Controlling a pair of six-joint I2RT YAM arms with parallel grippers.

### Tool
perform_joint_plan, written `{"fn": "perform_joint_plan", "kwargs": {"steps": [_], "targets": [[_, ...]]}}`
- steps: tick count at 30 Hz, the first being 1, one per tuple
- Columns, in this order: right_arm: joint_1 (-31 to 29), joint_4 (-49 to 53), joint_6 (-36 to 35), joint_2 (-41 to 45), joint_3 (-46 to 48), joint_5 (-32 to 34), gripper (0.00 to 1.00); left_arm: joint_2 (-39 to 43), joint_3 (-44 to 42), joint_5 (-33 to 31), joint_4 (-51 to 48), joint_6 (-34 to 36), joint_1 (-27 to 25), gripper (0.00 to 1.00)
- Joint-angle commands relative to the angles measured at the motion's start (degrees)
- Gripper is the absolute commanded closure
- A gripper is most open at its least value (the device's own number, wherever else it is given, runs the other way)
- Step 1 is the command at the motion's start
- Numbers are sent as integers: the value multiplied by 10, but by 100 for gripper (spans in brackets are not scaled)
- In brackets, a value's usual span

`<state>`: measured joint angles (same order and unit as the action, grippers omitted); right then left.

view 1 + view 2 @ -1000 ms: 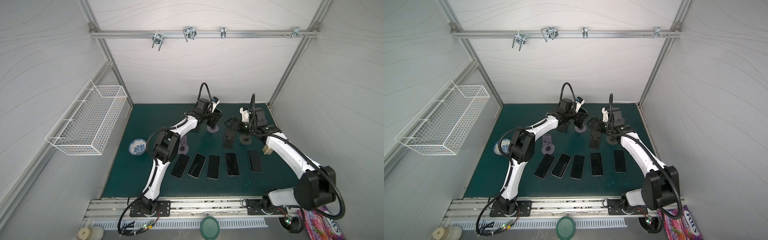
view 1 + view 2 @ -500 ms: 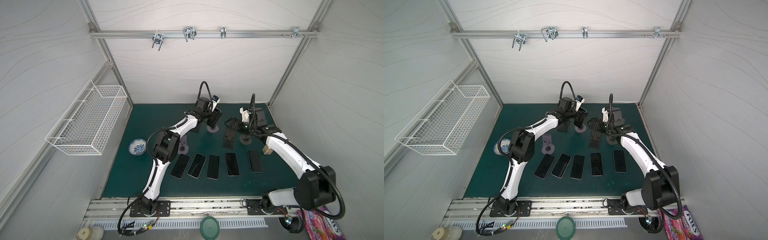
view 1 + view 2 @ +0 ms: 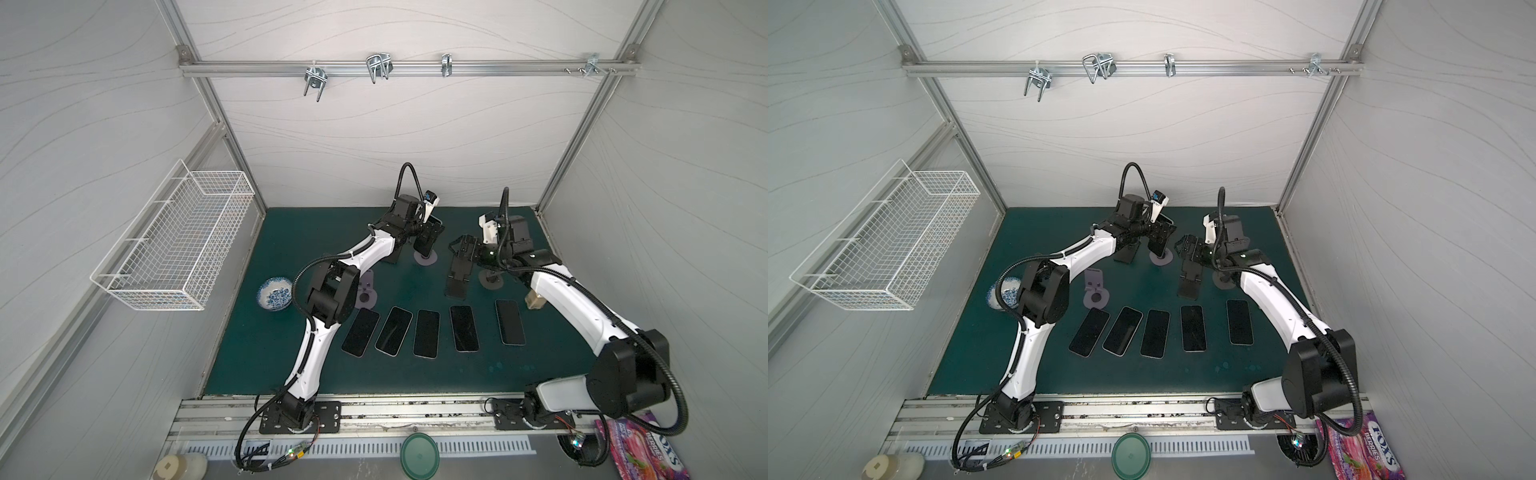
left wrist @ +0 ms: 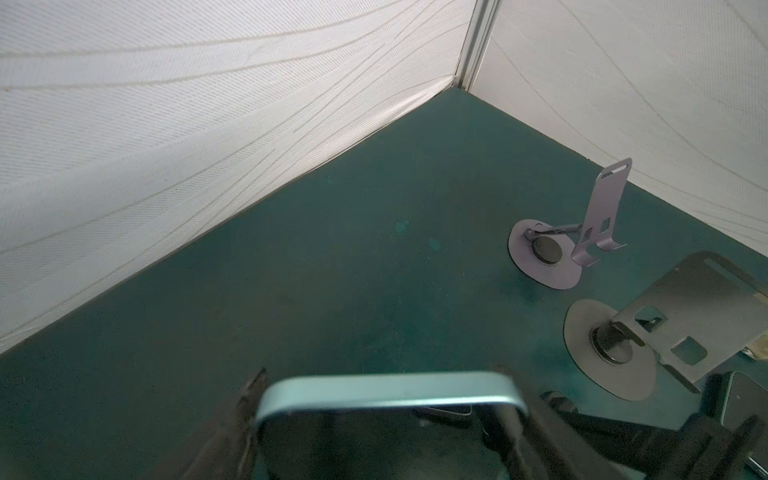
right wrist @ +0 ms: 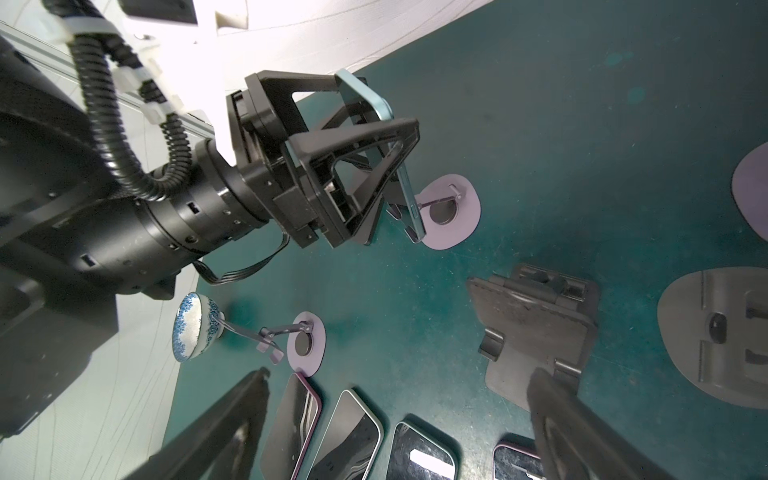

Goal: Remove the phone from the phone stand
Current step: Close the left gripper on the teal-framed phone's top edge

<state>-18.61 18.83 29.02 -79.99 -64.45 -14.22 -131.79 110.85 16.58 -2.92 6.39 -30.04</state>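
Observation:
A light-blue phone (image 5: pixel 409 187) leans on a lilac phone stand (image 5: pixel 457 208) at the back middle of the green mat, its lower end at the stand's lip. My left gripper (image 5: pixel 378 99) reaches over it from the left, with one finger against each long side near the phone's top. In the left wrist view the phone's top edge (image 4: pixel 386 390) spans the gap between the blurred fingers of the left gripper (image 4: pixel 386 374). Both top views show this phone (image 3: pixel 426 245) (image 3: pixel 1158 245) in the left gripper (image 3: pixel 430 232) (image 3: pixel 1160 237). My right gripper (image 3: pixel 459 249) (image 3: pixel 1187 247) (image 5: pixel 399 378) hangs open and empty to the right.
Under the right gripper stands an empty black stand (image 3: pixel 457 278), with a grey stand (image 3: pixel 490 280) beside it. Another lilac stand (image 3: pixel 365 291) and a blue-and-white bowl (image 3: pixel 274 293) sit on the left. Several phones (image 3: pixel 426 332) lie flat in a row in front. A wire basket (image 3: pixel 174 245) hangs on the left wall.
The left wrist has shifted slightly up and back at the phone. The right arm has not moved.

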Motion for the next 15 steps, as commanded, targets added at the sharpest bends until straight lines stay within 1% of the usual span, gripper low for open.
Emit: {"fn": "perform_joint_plan", "kwargs": {"steps": [1, 4, 13, 15], "targets": [[4, -13, 1, -4, -7, -5, 2, -2, -1, 10, 24, 2, 3, 15], [4, -15, 1, -5, -2, -5, 2, -7, -2, 10, 24, 4, 3, 13], [4, -15, 0, -8, -4, -5, 2, -21, 5, 19, 25, -2, 6, 13], [4, -14, 0, -10, -4, -5, 2, -20, 3, 20, 25, -1, 6, 9]]}}
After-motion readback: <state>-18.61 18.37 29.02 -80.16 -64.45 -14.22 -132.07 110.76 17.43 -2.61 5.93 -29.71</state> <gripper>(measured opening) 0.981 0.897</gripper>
